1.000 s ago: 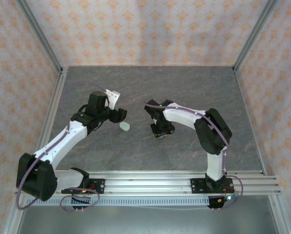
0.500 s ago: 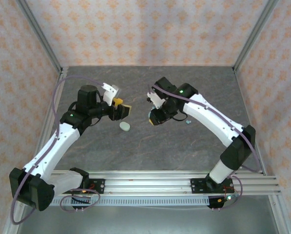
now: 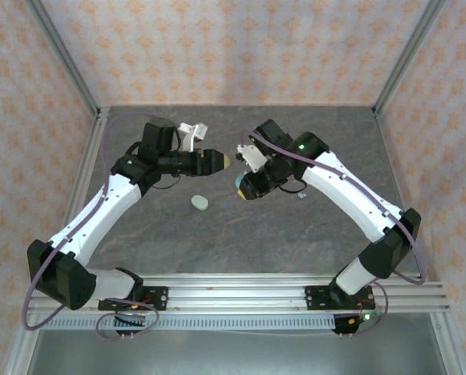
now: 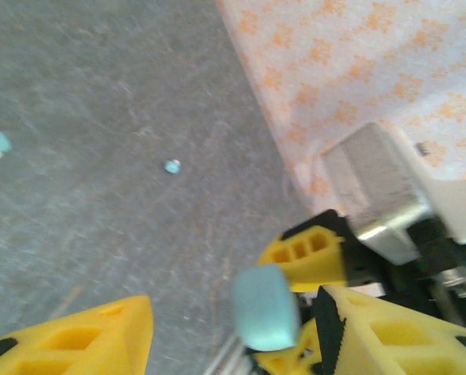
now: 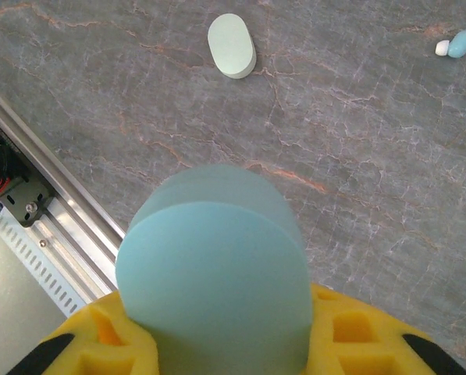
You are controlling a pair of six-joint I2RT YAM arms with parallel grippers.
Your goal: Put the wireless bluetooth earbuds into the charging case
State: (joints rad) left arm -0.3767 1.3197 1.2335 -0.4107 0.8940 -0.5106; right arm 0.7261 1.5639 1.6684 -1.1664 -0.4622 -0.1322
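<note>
My right gripper (image 3: 244, 185) is shut on a teal oval charging case (image 5: 217, 266), held up off the table between its yellow fingers (image 5: 357, 336). My left gripper (image 3: 221, 161) points right at it and is open. In the left wrist view the teal case (image 4: 265, 306) sits between the left fingers (image 4: 76, 336), nearer the right-hand one, with a gap on the other side. A pale mint case (image 3: 200, 202) lies shut on the table below both grippers. Tiny teal earbuds (image 4: 172, 166) lie loose on the table, another earbud (image 3: 300, 194) beside my right arm.
The grey stone-patterned table (image 3: 217, 234) is walled by patterned panels (image 3: 233, 47) on three sides. A metal rail (image 3: 240, 289) with the arm bases runs along the near edge. A teal-and-white bud (image 5: 455, 44) lies far right in the right wrist view.
My left arm has swung its gripper right, up to the right gripper, and its jaws have narrowed. My right arm rose and stretched out earlier, then stayed nearly still with the teal case.
</note>
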